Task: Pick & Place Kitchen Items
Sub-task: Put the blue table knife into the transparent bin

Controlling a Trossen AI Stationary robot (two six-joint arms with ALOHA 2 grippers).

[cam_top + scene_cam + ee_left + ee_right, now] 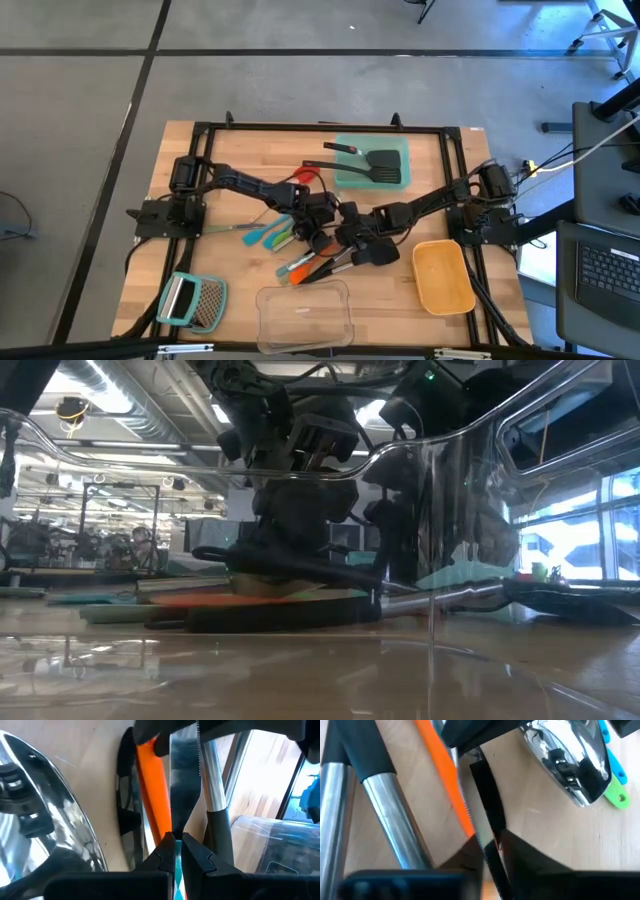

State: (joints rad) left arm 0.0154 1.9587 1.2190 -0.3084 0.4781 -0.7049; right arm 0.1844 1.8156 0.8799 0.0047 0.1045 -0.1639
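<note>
Near the middle of the wooden desk (190,270), both arms meet over a loose pile of utensils (315,262). Seen from the left wrist, the left end effector (175,851) has its fingers pressed together, with a sliver of teal showing between the tips, just in front of an orange handle (155,790) and a steel handle (215,780); whether it truly grips the teal piece cannot be told. From the right wrist, the right end effector (485,855) is nearly closed around a thin black handle (487,815) lying on the desk, beside an orange tool (445,770) and a silver spoon (570,760). At the far side, a teal container (372,162) holds a black slotted spatula (385,165). A clear container (305,315) at the near edge and a yellow container (443,277) to its right hold nothing visible. A box grater with a teal handle (192,300) lies at the near left corner.
</note>
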